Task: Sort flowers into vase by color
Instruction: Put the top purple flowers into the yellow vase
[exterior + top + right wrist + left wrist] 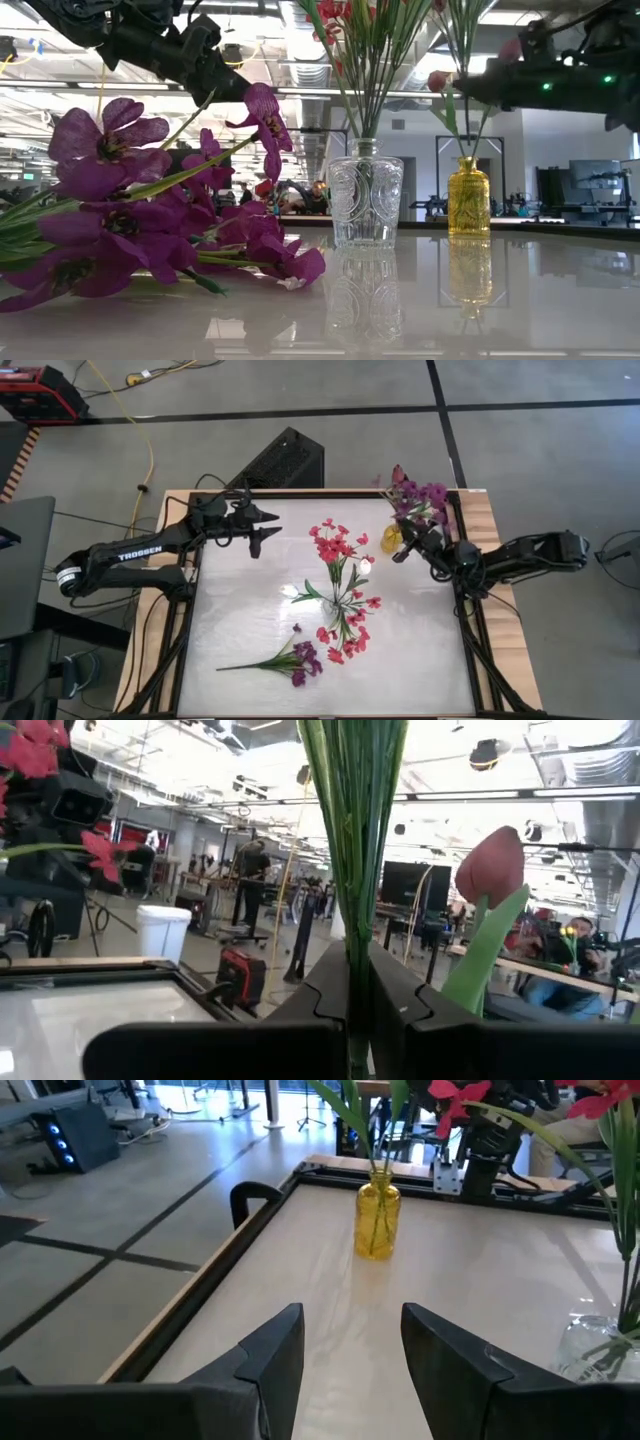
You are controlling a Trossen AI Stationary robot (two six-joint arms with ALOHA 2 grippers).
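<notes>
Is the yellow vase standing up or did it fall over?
Standing up. The yellow vase sits upright on the table, neck on top, green stems rising from it.

Two matte black jointed arms, white TROSSEN lettering on left arm (130, 554), dark angular fingers (270, 1360)

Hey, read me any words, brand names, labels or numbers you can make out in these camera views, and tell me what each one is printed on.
"TROSSEN": white capitals along the side of the left arm, read in the high view.
Nothing else reads: the clear vase has only a moulded pattern, the yellow vase is bare, and the monitors in the room behind are too blurred to show any text.
</notes>
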